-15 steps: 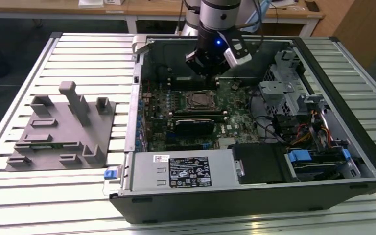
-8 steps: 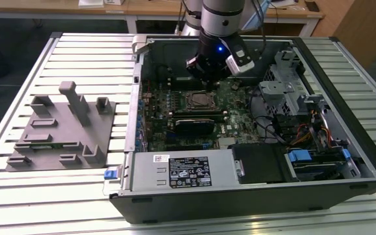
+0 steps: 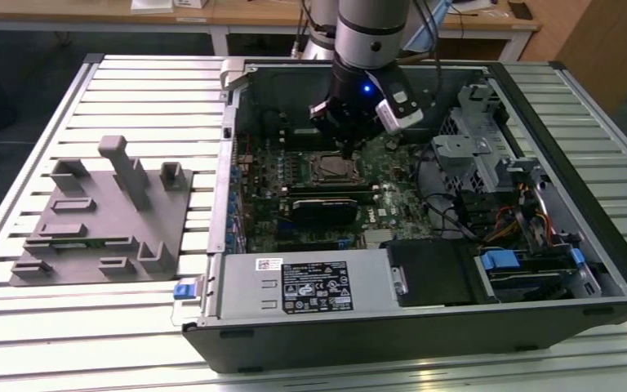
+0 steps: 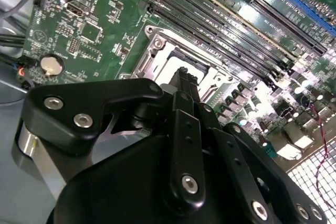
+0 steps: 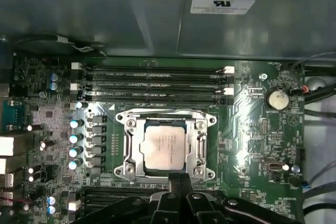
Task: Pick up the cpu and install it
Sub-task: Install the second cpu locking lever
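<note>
While the cpu [image 5: 164, 147] lies seated in its socket frame [image 5: 166, 117] on the motherboard [image 5: 252, 129], my gripper [image 5: 179, 180] hangs just beside it. Its fingers [image 5: 174, 182] are pressed together, gripping nothing. In the exterior view, I sit at upper centre, inside the computer case [image 3: 575, 269].

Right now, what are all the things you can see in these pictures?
Computer case: one, black, open, lying on the slatted table.
Motherboard: one, green, inside the case.
CPU socket: one, metal-framed, on the motherboard.
Cpu: one, silvery, sitting in the socket.
Memory slots: several, black, beside the socket.
Coin battery: one, silver, on the motherboard.
Power supply: one, grey, white-labelled, at the case's near edge.
Grey tray: one, at the exterior view's left.
Gripper: one, black, fingers together, just above the socket's edge.
</note>
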